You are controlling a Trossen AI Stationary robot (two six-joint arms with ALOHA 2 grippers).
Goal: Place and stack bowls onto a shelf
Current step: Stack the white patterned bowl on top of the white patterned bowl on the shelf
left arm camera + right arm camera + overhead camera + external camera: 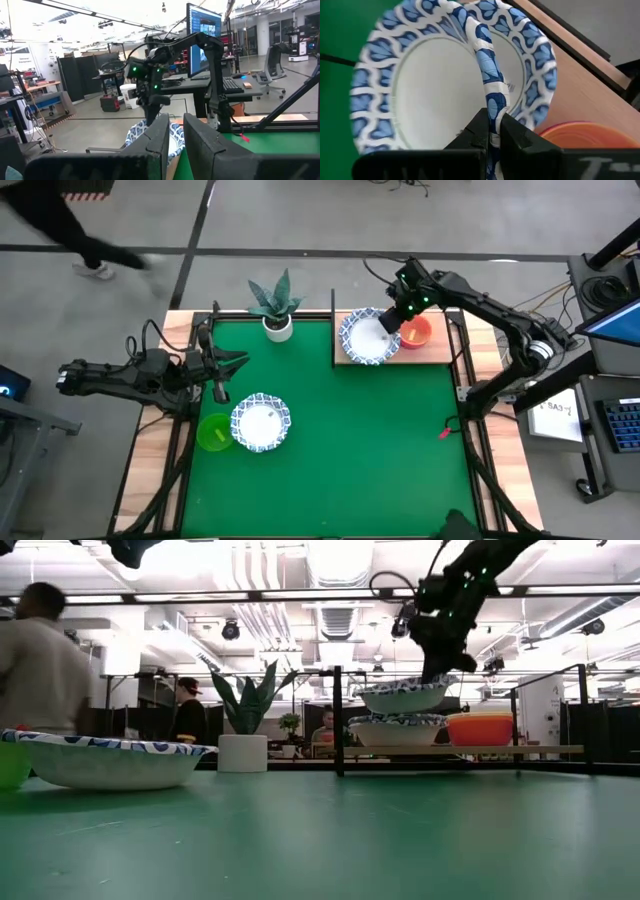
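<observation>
My right gripper [388, 323] is shut on a white bowl with a blue patterned rim [405, 697]. It holds this bowl just above a second such bowl [397, 732], which sits on the light wood shelf [430, 355] at the far right. An orange-red bowl [416, 332] stands beside them on the shelf. On the green mat lie a third blue-rimmed bowl [262, 423] and a yellow-green bowl [213, 432]. Above the mat's left edge my left gripper [222, 375] waits, its fingers a narrow gap apart with nothing between them. My right gripper pinches the held bowl's rim [490, 102] between its two fingers, one on the inner wall and one on the outer, on the side toward the orange-red bowl. The fingers slant down from above. The bowl hangs about level, opening up, clear of the bowl below.
A white pot with a spiky green plant [275, 308] stands at the far edge, left of the shelf's black upright [333, 330]. A small red object [445, 432] lies at the mat's right edge. People move in the room beyond the table.
</observation>
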